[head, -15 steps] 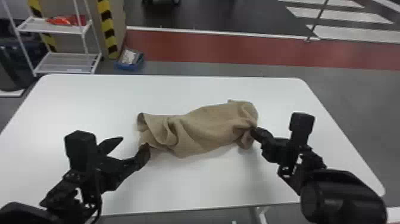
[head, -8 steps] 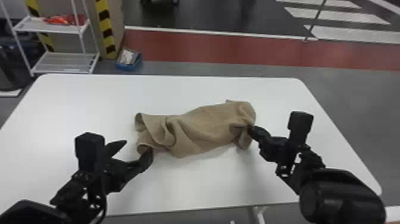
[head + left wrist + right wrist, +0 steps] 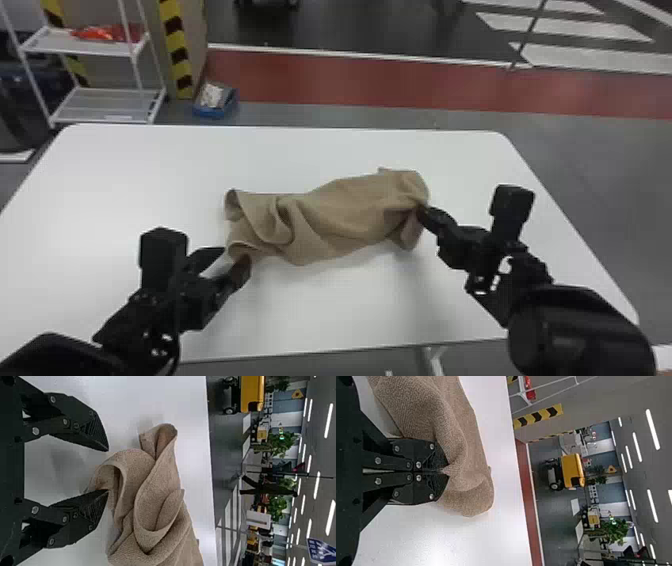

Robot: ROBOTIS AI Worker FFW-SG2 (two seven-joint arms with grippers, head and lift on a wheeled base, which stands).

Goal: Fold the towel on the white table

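On the white table [image 3: 125, 175], right claw [image 3: 425, 214] clamped on towel [image 3: 345, 215] — left claw [image 3: 234, 256] half open, at its edge

The white table [image 3: 125, 175] has a smooth, flat top with 2 rounded corners at its far side and a pale metal leg [image 3: 434, 361] under its near edge. On it, around the middle, lies 1 tan towel [image 3: 350, 215], rumpled into a long bundle running left to right, with loose curling folds at its left end.
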